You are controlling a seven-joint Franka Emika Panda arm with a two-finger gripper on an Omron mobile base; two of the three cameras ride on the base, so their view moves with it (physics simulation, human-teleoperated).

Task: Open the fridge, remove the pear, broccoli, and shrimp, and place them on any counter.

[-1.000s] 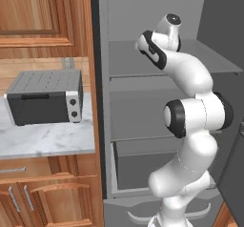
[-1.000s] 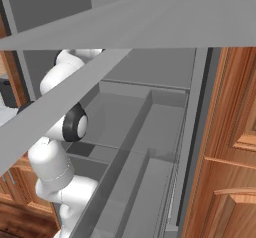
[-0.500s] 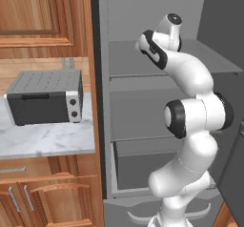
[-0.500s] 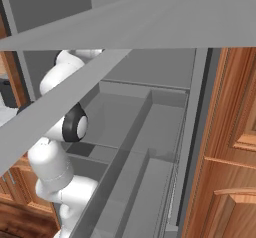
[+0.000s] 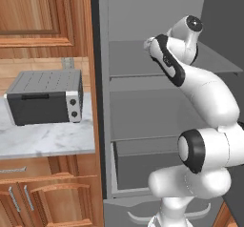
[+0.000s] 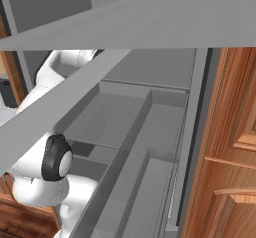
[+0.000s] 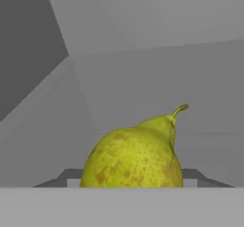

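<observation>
We see the pear (image 7: 136,154) held inside the fridge (image 5: 143,107), between the fingers. To the side, a grey toaster oven (image 5: 45,97) stands on the marble worktop (image 5: 47,140).

Fridge (image 5: 143,25): stands open, right of the tabletop (image 5: 45,138).
Toaster oven (image 5: 45,97): sits on the tabletop, left of the fridge.
Pear (image 7: 136,157): inside the fridge, directly before the hand camera.

Arm (image 5: 209,97): glossy white rounded segments are joined by black bands; a dark round cap is borne.
</observation>
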